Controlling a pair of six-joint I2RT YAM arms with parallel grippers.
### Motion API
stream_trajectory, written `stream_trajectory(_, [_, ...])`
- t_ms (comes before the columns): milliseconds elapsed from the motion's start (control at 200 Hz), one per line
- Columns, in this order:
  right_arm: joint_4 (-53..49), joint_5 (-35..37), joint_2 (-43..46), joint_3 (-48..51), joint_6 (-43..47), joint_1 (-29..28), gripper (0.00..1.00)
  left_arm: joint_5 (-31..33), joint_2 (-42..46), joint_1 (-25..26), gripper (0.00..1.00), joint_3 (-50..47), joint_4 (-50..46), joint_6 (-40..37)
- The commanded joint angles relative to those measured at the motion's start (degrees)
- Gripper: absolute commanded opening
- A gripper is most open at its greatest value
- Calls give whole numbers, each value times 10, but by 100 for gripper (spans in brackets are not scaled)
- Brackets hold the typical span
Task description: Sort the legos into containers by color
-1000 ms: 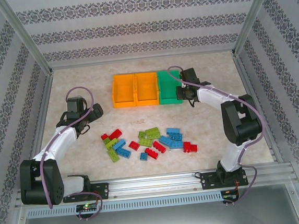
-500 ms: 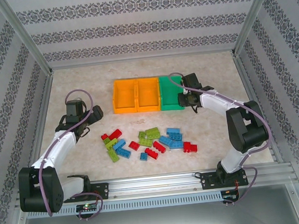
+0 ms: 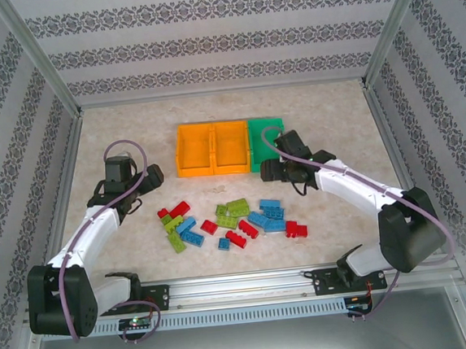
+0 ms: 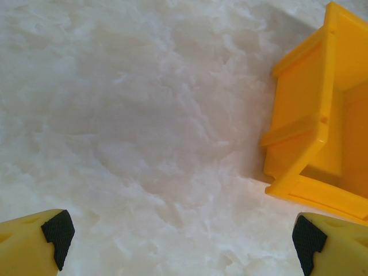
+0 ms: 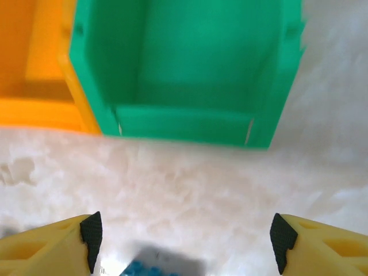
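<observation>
Top external camera: the legos [image 3: 229, 220] are lying scattered on the table [image 3: 335, 133], at 6 o'clock from the 3 bins. The 2 orange bins [image 3: 194, 152] are sitting side by side, with the green bin [image 3: 267, 131] touching them at their 3 o'clock. The left gripper [image 3: 148, 177] is hovering at 9 o'clock of the orange pair. The right gripper [image 3: 267, 170] is hanging just at 6 o'clock of the green bin.

Left wrist camera: the pads [image 4: 57, 230] are standing wide apart, grasping nothing, with an orange bin's corner lying at 3 o'clock.

Right wrist camera: the fingers [image 5: 91, 230] are spreading wide, released, over the table. The green bin is sitting at 12 o'clock, and a blue lego [image 5: 138, 269] is showing at 6 o'clock.
</observation>
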State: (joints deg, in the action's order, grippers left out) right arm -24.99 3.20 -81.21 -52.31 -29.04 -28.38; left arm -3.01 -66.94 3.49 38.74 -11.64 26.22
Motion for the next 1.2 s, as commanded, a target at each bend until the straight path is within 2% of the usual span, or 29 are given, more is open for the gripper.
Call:
stream_trajectory(0, [-47,-6,-7,29,-95,-24,82,2,9,12,99,-9,-10,3])
stream_trajectory(275, [-55,1,-67,6,-142,-89,85,5,4,16,99,-18,-1,1])
stream_trajectory(485, [-83,22,-104,-13,-151,-112,85,10,4,20,99,-18,-2,-2])
stream_trajectory(859, [-87,30,-123,-15,-150,-114,79,12,5,23,99,-19,-1,-3])
stream_trajectory(1194, [-81,41,-126,-19,-143,-114,66,20,7,28,99,-19,-5,-3])
